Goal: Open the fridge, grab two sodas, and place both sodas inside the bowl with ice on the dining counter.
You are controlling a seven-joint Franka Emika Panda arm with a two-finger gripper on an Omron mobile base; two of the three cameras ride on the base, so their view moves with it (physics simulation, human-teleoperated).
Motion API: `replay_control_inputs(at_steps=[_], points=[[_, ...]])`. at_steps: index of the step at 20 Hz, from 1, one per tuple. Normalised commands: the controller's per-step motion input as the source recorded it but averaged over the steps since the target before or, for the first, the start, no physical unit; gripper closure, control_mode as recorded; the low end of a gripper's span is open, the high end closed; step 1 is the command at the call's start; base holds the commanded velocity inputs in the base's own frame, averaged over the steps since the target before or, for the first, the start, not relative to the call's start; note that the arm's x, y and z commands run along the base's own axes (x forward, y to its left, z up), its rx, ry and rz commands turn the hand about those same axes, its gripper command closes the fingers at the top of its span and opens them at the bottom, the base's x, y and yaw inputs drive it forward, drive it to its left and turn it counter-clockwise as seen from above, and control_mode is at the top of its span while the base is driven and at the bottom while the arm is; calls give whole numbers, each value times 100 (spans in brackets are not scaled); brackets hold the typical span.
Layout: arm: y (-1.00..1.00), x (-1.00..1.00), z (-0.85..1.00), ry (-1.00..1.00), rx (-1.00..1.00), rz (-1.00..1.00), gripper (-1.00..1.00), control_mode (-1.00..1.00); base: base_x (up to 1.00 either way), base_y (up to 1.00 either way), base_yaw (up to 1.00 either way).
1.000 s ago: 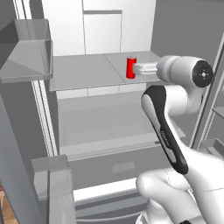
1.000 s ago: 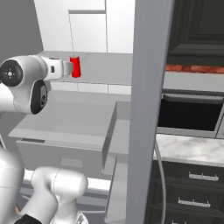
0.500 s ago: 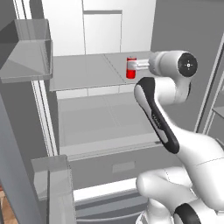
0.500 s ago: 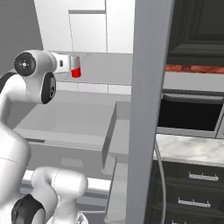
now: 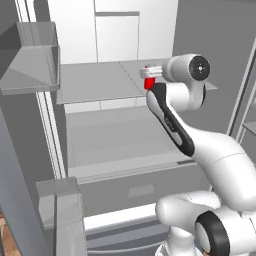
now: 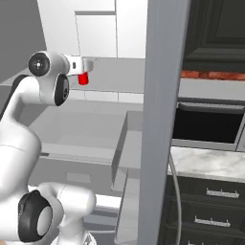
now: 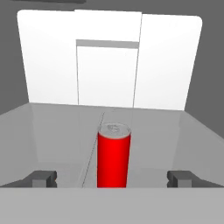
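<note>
Shelf [image 7: 175,131]: bare grey surface is seen all around the can [image 7: 113,155].
Finger gap: the can is flanked by wide-set fingertips [image 7: 41,178], untouched.
Behind can: white wall.

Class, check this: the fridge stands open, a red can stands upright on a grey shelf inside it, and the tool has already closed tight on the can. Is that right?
Not quite. The tool is open, its fingers standing wide apart on either side of the red can without touching it; the hand view shows this. The rest holds: the fridge is open and the can stands upright on a grey shelf.
</note>
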Motion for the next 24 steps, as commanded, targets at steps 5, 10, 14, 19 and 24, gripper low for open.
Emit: replay_control_inputs(at_steps=[5, 10, 14, 19, 24], points=[[0, 38, -7, 5, -3, 0, -100, -100, 0, 0, 0], [0, 28, -3, 0, 2, 0, -100, -100, 0, 0, 0], [0, 26, -14, 0, 6, 0, -100, -100, 0, 0, 0], [0, 19, -25, 0, 0, 0, -100, -100, 0, 0, 0], [0, 7, -11, 0, 0, 0, -100, -100, 0, 0, 0]])
